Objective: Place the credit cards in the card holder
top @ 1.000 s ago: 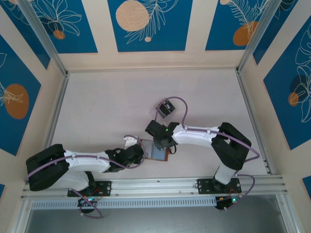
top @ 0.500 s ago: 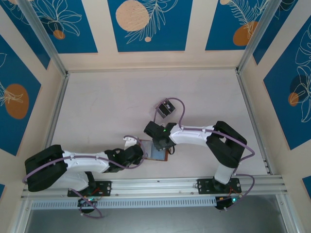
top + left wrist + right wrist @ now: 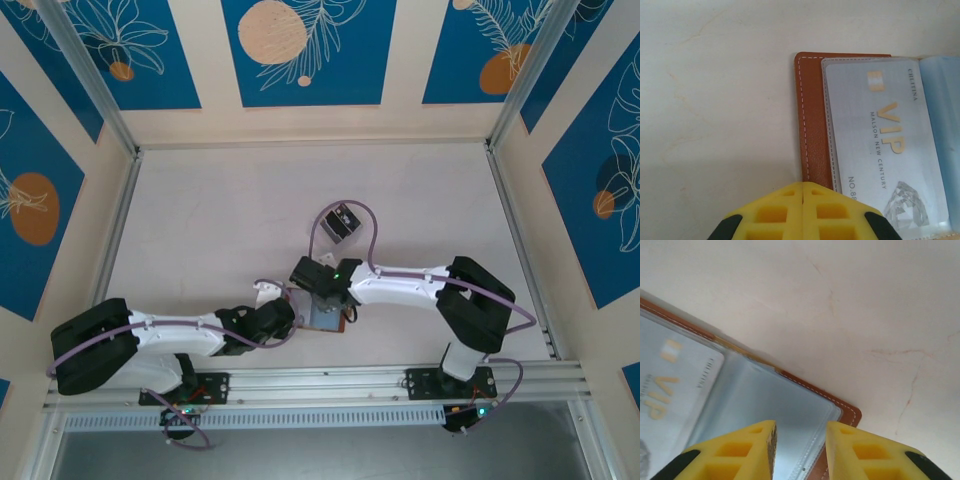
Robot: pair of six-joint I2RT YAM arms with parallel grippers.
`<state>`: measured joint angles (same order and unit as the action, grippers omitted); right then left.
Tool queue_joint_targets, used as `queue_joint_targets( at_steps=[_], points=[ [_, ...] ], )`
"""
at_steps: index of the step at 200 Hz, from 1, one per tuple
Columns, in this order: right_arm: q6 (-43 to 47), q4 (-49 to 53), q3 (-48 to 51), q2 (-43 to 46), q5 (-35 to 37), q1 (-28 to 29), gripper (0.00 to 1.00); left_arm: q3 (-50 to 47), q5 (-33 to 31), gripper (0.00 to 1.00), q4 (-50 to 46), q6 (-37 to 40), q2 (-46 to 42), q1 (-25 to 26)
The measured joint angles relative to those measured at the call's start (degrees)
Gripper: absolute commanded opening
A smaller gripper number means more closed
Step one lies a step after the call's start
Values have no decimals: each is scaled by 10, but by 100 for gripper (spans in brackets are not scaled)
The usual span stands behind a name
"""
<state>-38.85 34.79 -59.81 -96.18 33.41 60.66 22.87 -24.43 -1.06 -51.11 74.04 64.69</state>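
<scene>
Card holder (image 3: 325, 318) lies open on the tabletop (image 3: 220, 220) close to its near edge, roughly midway between the two arm bases, brown leather down and pale sleeves up; the change is all on the right side; over the last second the right arm has swung its wrist leftward across the open wallet, and the right fingers (image 3: 752, 450) have eased a little wider as it went; they now stand spread with a clear gap, nothing between them, poised over the wallet's right-hand sleeve, which looks bare; the left fingers (image 3: 775, 215) have not budged, pressed flat together with only a seam showing, parked at the wallet's left leather edge, and from the wrist view I cannot tell whether they press on it or sit just short of it; one silver VIP card (image 3: 880, 145) already sits inside the clear left sleeve, square to the stitching; my read is that this card is home and the right arm, empty, is finishing its work over the wallet; further back, nearer the middle of the tabletop, a small stand (image 3: 342, 222) holds something dark, likely the remaining cards; even so, the next move is to close the right fingers over the wallet while the left arm steadies it; the risk is the wallet sliding or folding once a fresh card is pushed in.
</scene>
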Motion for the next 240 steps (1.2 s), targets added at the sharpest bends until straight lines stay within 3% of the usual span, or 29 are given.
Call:
queue_joint_targets(
  at_steps=[125,240],
  points=[
    [1,-38,22,-30,-49,-31,28,0,0,4,0,0,-1,0],
    [-13,-36,16,-28,-53,-21,0,0,-1,3,1,0,3,1]
  ],
)
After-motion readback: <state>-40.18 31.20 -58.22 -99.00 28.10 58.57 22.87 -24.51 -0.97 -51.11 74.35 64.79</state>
